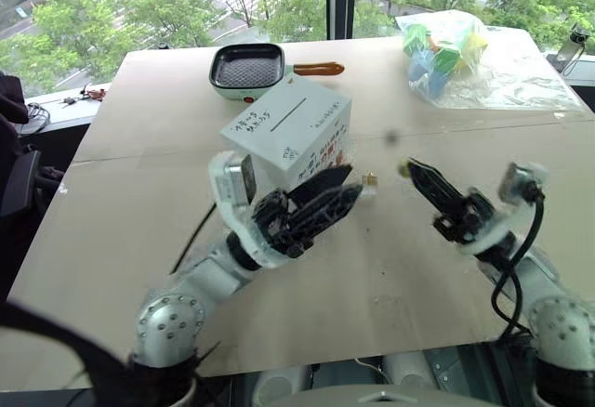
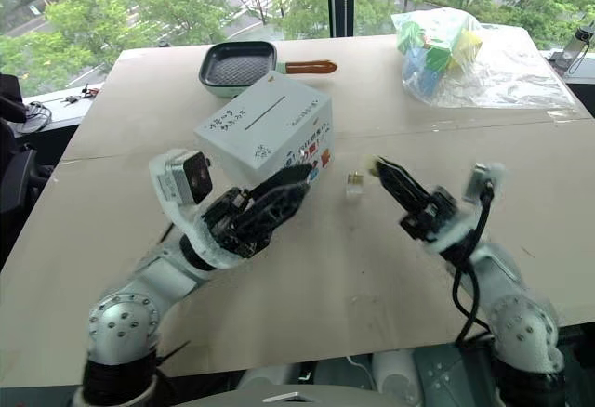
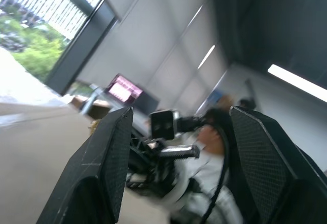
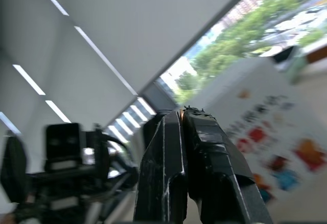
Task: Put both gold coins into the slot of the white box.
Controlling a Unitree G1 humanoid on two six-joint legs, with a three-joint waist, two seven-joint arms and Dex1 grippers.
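White cardboard box [image 2: 265, 126] with a dark slot [image 2: 265, 112] sits mid-table [image 2: 372, 268]. Left end effector [image 2: 279, 193] hangs open beside it; right end effector [image 2: 381, 170] is pinched closed (a gold glint [image 4: 181, 112] at its tips).
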